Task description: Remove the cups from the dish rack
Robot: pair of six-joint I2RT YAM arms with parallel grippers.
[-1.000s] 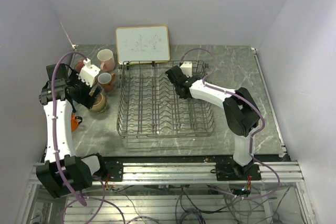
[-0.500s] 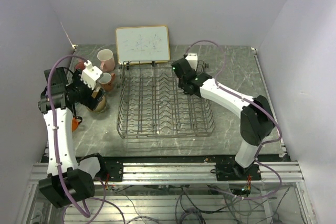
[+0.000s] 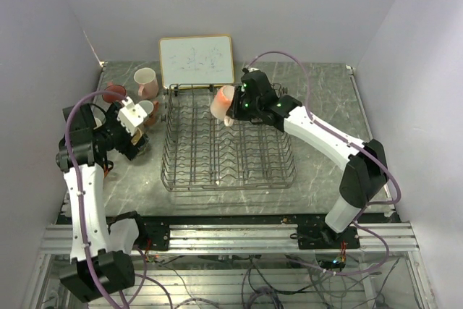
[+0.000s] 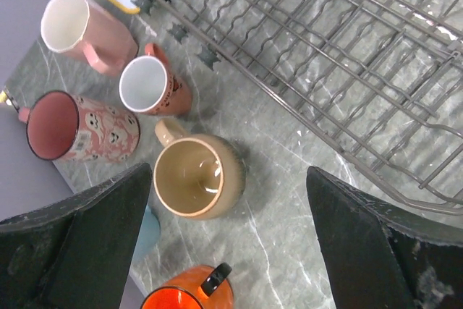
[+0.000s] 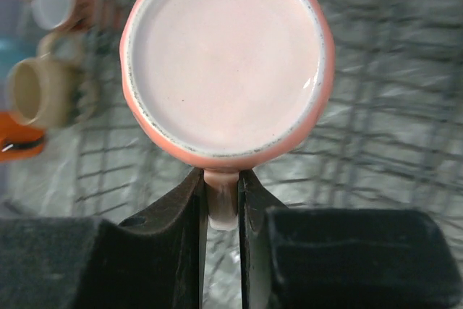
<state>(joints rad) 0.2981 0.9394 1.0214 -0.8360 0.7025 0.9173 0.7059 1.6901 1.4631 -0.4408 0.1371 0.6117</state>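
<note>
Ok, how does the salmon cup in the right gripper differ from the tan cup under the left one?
The salmon cup is clamped by its handle in the right gripper, held above the dish rack; the tan cup stands mouth-up on the table, untouched. The salmon cup is pink-orange, the tan cup beige. Both are handled mugs.

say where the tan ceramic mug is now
Left wrist view: the tan ceramic mug stands upright left of the dark wire dish rack, between the white-lined salmon mug and the orange mug.
</note>
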